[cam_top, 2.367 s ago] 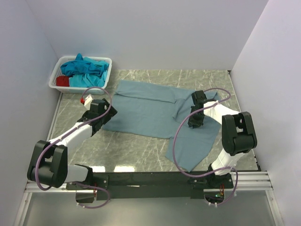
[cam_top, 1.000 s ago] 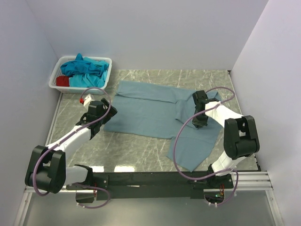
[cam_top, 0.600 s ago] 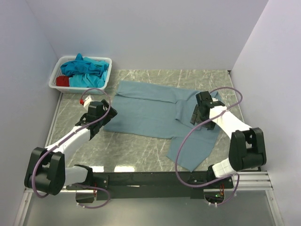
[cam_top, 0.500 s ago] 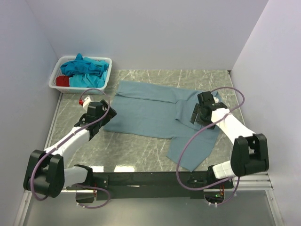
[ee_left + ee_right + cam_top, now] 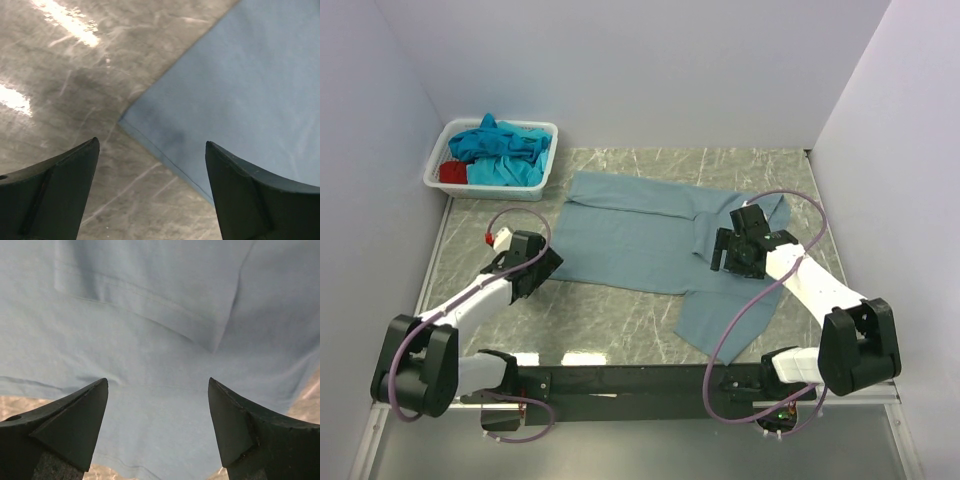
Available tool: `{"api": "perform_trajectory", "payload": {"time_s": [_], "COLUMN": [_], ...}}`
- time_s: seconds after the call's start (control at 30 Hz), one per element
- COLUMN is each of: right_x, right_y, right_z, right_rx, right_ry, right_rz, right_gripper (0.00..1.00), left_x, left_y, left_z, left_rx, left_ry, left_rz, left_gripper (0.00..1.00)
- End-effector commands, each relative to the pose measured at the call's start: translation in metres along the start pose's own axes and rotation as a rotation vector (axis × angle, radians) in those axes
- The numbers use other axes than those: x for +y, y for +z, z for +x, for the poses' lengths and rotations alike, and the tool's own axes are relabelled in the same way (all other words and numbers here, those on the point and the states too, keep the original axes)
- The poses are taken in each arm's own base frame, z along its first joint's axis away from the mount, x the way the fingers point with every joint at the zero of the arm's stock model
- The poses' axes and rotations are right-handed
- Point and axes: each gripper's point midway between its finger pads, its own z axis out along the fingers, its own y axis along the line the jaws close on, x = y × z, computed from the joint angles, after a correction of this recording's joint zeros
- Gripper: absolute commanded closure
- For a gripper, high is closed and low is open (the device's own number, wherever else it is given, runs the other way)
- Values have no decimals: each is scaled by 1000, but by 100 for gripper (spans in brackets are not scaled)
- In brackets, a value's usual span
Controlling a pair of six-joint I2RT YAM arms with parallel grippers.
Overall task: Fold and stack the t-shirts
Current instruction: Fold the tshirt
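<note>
A grey-blue t-shirt (image 5: pixel 640 235) lies spread flat across the marble table, one flap reaching toward the near edge (image 5: pixel 720 320). My left gripper (image 5: pixel 542 268) hovers open at the shirt's near-left corner; in the left wrist view that corner (image 5: pixel 125 120) sits just ahead of the open left gripper (image 5: pixel 151 145). My right gripper (image 5: pixel 723 256) is open above the shirt's right part; the right wrist view shows folded cloth (image 5: pixel 150 315) under the right gripper (image 5: pixel 157 381), with nothing held. Turquoise t-shirts (image 5: pixel 500 145) and a red one (image 5: pixel 452 172) lie in the basket.
A white plastic basket (image 5: pixel 552 150) stands at the back left corner of the table. White walls close in the left, back and right sides. Bare marble (image 5: pixel 610 320) shows between the shirt and the arm bases.
My right gripper has opened and let go of the cloth, then risen slightly over the shirt. My left gripper has drawn back toward the near edge, to the shirt's corner.
</note>
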Motion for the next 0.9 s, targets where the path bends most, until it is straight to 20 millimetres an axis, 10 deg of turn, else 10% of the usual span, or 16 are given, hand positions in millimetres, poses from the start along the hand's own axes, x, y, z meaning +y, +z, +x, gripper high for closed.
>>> {"api": "perform_trajectory", "payload": {"time_s": [0.0,0.3,0.53,0.87], "right_x": [13,15,13,42], "right_y": [-7,-5,-6,-8], "right_z": [-11,-9,-8,30], "right_rx": [-64,-61,-61,23], "right_ry": [-25,-30,-31,-196], "right_rz": [-66,-74,-64,-106], "right_gripper": [13,13,13,16], "left_x": [4,3,8,-10], "left_y": [5,27,36,24], "left_z": [-8,-5,-1,-2], "left_rx": [-28,-13,17,10], "left_ry": [-27,1,26,55], "left_rz": [-64,-104,-164,-14], "left_gripper": [11,48,99,99]}}
